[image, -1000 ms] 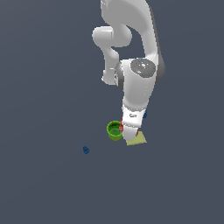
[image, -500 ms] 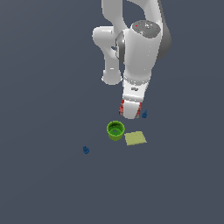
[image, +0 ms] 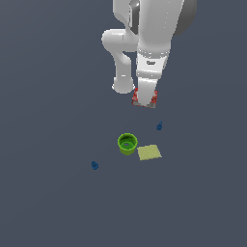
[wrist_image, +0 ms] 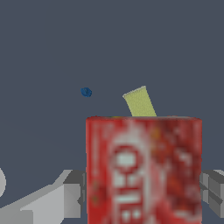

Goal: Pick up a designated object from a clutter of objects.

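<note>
My gripper (image: 145, 102) is shut on the flat red packet (image: 145, 101) and holds it high above the floor. In the wrist view the red packet (wrist_image: 144, 168) with white lettering fills the space between the grey fingers (wrist_image: 70, 192). Below, on the floor, stand the green cup (image: 127, 143) and the yellow-green pad (image: 149, 152) side by side. The pad also shows in the wrist view (wrist_image: 140, 101); the cup is hidden there behind the packet.
One tiny blue piece (image: 159, 126) lies just beyond the cup and pad. A second blue piece (image: 94, 165) lies apart toward the exterior view's left. A blue piece shows in the wrist view (wrist_image: 86, 92). The floor is plain dark grey.
My gripper has risen from beside the cup and pad, carrying the red packet up and away from the floor. The cup, pad and blue pieces have stayed in place.
</note>
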`<state>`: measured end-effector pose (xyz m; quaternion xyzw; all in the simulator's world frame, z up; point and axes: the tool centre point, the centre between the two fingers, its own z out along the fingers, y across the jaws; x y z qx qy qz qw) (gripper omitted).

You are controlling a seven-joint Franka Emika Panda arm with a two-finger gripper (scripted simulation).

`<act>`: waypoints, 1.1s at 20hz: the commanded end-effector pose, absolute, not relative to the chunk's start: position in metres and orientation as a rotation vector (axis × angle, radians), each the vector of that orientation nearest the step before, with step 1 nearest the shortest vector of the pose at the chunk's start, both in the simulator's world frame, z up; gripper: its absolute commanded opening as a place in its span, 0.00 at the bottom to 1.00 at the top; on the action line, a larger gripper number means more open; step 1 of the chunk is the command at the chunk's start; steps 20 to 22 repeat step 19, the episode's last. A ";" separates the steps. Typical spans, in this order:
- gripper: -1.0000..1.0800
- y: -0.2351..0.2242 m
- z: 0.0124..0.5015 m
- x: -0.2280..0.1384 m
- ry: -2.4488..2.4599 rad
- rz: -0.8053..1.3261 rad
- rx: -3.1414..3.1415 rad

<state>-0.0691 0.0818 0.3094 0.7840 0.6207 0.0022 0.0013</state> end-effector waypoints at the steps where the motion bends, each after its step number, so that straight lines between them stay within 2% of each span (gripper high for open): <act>1: 0.00 0.082 0.326 -0.079 1.950 0.005 2.463; 11: 0.00 0.081 0.367 -0.101 1.950 0.001 2.464; 22: 0.00 0.081 0.370 -0.101 1.948 0.000 2.464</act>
